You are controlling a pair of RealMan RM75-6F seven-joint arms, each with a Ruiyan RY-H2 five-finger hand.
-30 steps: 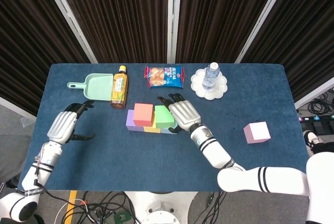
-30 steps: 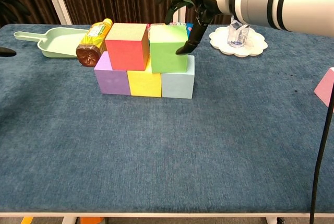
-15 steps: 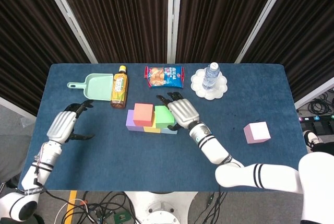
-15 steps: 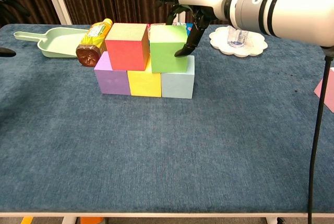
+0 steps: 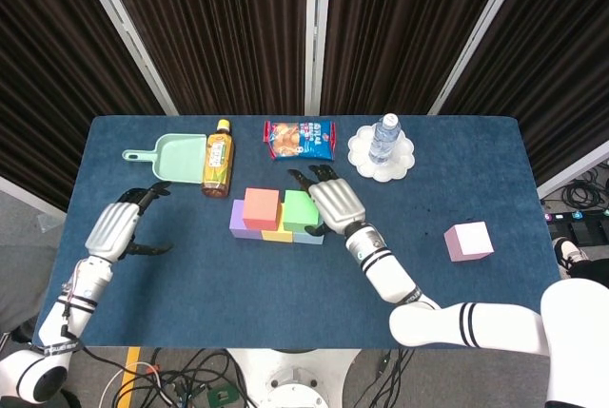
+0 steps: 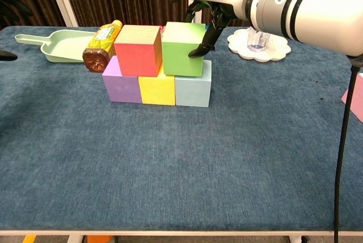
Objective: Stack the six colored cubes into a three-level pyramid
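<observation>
Green cube (image 6: 182, 49) tilted on the second tier — right robot hand (image 6: 211, 6) touching it, left robot hand (image 5: 122, 225) spread, empty

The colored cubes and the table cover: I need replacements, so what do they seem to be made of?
The colored cubes look like matte foam or light painted wood: flat color, crisp edges, no shine; which one, the look leaves open. The table cover looks like dark blue short-pile fabric, with a fuzzy, mottled weave.
</observation>
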